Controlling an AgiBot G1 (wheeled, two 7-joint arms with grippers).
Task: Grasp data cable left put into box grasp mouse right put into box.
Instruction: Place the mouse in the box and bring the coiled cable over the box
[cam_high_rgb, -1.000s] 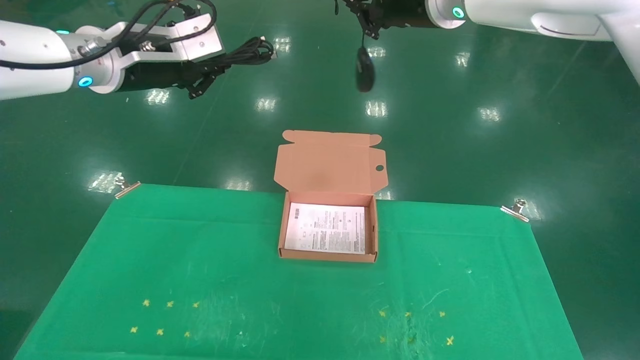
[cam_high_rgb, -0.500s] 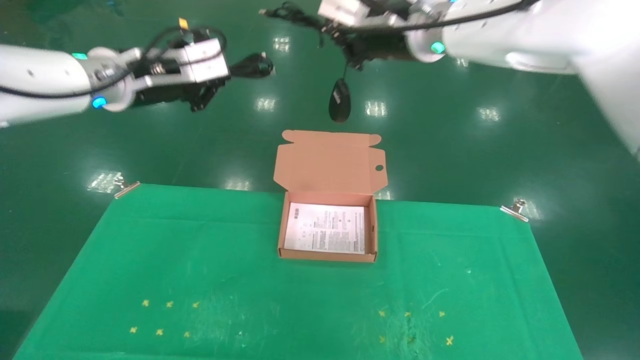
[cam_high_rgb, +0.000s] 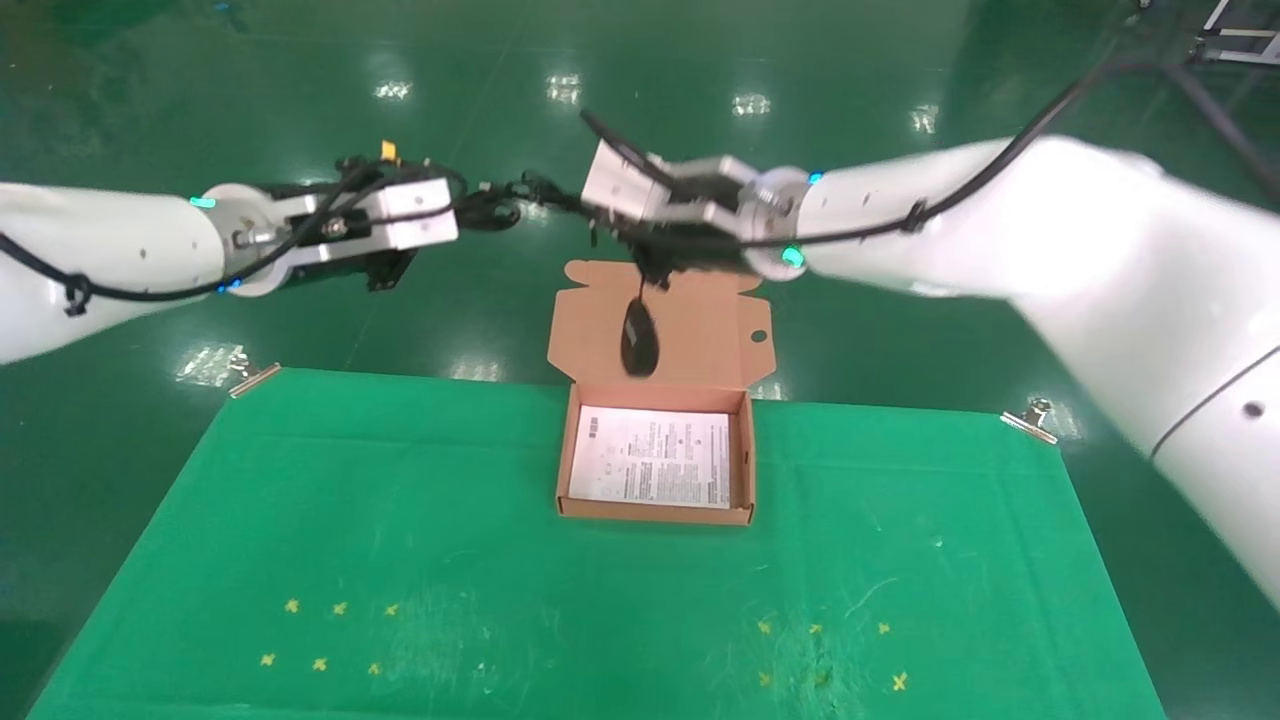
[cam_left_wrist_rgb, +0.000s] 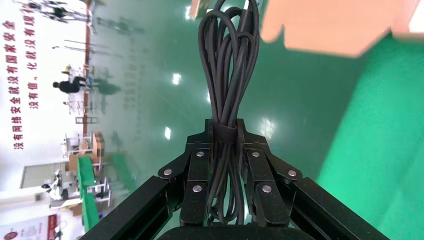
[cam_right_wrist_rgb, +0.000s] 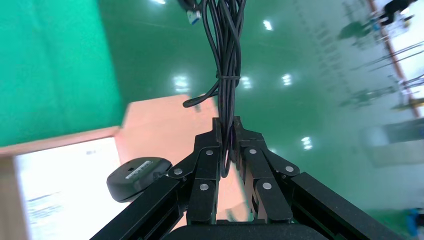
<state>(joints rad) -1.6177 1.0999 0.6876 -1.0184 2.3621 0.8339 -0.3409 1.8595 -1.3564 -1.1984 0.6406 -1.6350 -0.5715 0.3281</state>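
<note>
Right claw (cam_right_wrist_rgb: 227, 131) is clenching the cord, mouse (cam_high_rgb: 640, 338) dangling above the box (cam_high_rgb: 655, 512); swinging, it may miss. Left claw (cam_left_wrist_rgb: 225, 137) is gripping the data cable (cam_left_wrist_rgb: 229, 65).

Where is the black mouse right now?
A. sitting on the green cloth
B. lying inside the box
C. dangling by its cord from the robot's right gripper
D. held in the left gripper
C: the mouse hangs in the air in front of the box lid, its cord pinched in the right gripper.
</note>
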